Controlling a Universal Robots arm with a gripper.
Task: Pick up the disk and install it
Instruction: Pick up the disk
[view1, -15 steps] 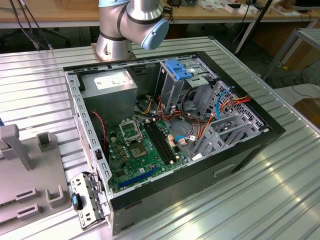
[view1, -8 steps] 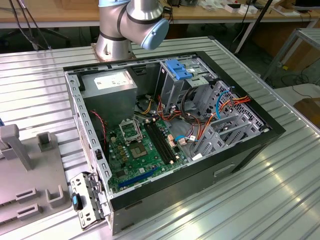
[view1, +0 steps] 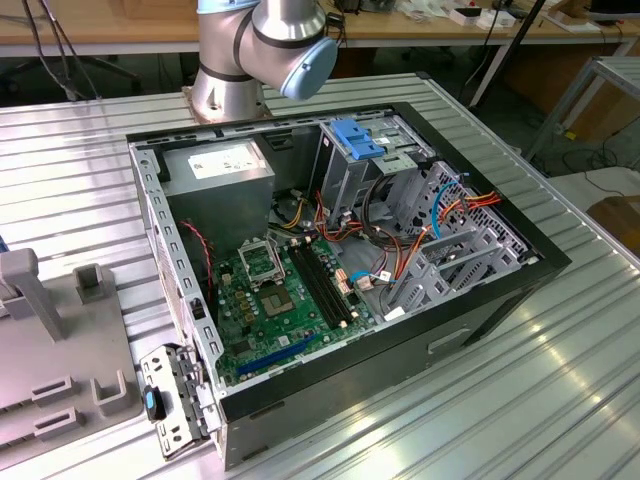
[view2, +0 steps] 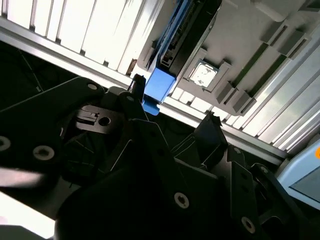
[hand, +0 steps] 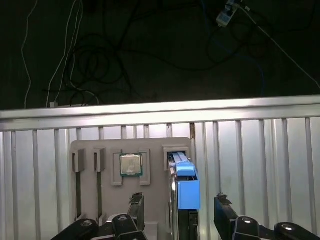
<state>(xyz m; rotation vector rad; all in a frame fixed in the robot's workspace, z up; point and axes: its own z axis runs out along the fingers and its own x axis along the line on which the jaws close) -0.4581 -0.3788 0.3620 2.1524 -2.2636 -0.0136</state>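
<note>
The gripper has its two fingers spread wide, one on each side of the disk, not touching it. The disk stands on its edge in a grey holder, next to a small square chip. The holder lies on a shiny ribbed metal table. Past the table edge, wires lie on a dark floor.

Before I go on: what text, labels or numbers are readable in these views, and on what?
Nothing can be read.
White label on the power supply: print too small.
Chip in the grey tray: markings blurred.
The disk: seen edge-on, no print legible.
</note>
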